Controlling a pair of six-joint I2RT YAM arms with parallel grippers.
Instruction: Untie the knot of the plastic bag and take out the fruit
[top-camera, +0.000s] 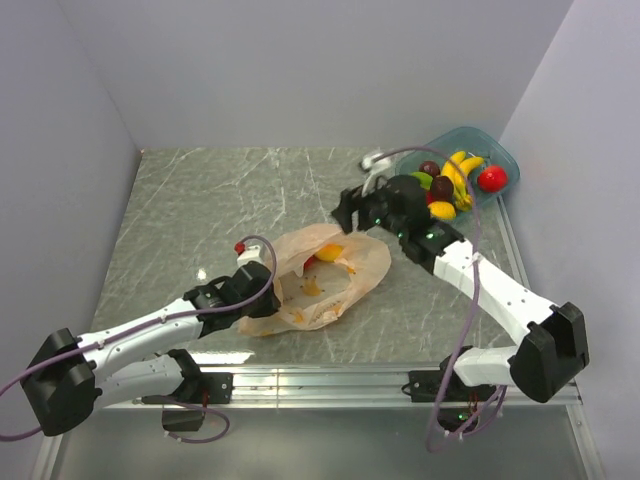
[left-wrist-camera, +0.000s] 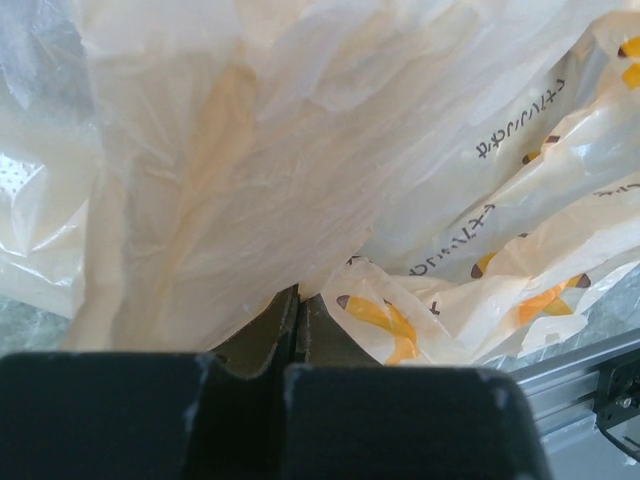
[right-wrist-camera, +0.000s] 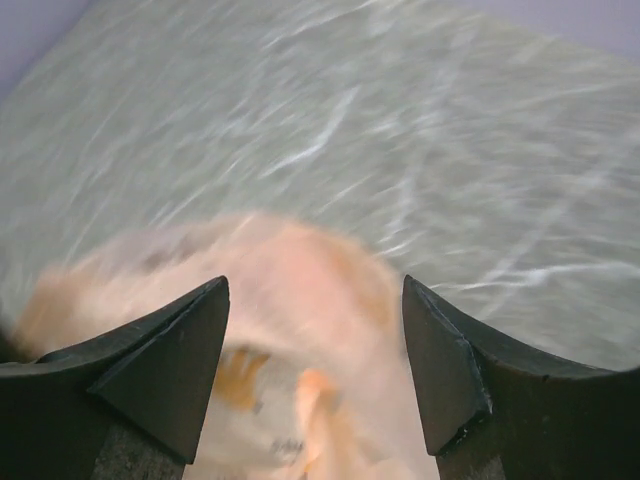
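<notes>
We see the plastic bag (top-camera: 320, 300) lying in the middle of the bench (top-camera: 200, 200), toward the front edge, between the two arms. It is thin, crinkly, translucent pale orange-beige film with small orange marks and lines of dark print. In the left wrist view it fills the frame in soft folds. From above, its mouth gapes upward with a slack, uneven rim. A yellow-orange fruit (top-camera: 330, 252) shows inside near the far rim, with a bit of red just beside it. Left gripper (left-wrist-camera: 297, 303): jaws pressed together, pinching the bag's film at its left edge, folds fanning out from the tips. Right gripper (right-wrist-camera: 314, 290): jaws spread wide, hovering over the bag's far right rim. Its wrist view is motion-blurred, so the bag is only a pale orange smear below. A teal tub (top-camera: 478, 135) of mixed fruit sits at the far right corner, apart from the bag.
</notes>
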